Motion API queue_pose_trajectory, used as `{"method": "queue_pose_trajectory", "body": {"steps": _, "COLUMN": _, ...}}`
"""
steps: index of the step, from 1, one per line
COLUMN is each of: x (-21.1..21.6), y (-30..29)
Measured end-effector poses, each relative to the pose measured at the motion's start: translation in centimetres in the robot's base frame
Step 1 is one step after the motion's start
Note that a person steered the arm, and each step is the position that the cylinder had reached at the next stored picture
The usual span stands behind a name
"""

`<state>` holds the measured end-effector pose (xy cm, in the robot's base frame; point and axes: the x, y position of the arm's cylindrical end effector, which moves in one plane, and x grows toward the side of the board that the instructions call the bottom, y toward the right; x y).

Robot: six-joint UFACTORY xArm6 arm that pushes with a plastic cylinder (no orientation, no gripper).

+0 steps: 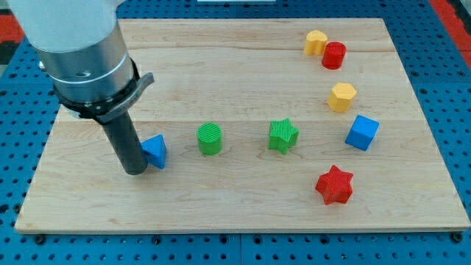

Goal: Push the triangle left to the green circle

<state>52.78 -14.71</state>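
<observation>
A blue triangle block point(156, 151) lies on the wooden board point(243, 199), left of centre. A green circle block point(210, 138) stands a short way to its right, with a gap between them. My tip point(135, 171) rests on the board at the triangle's left side, touching or almost touching it. The rod rises from there to the large grey arm body at the view's top left.
A green star point(283, 135) sits right of the circle. A red star point(335, 185) lies lower right. A blue cube point(362, 132), a yellow hexagon point(341, 97), a red cylinder point(334, 55) and a yellow block point(316, 43) stand at the right.
</observation>
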Motion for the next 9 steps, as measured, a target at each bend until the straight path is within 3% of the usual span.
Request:
{"method": "queue_pose_trajectory", "body": {"steps": 2, "x": -1.5, "y": -0.1}}
{"method": "queue_pose_trajectory", "body": {"steps": 4, "x": -0.3, "y": 3.3}}
{"method": "queue_pose_trajectory", "body": {"steps": 8, "x": -0.7, "y": 4.1}}
{"method": "queue_pose_trajectory", "body": {"steps": 9, "x": 5.4, "y": 9.9}}
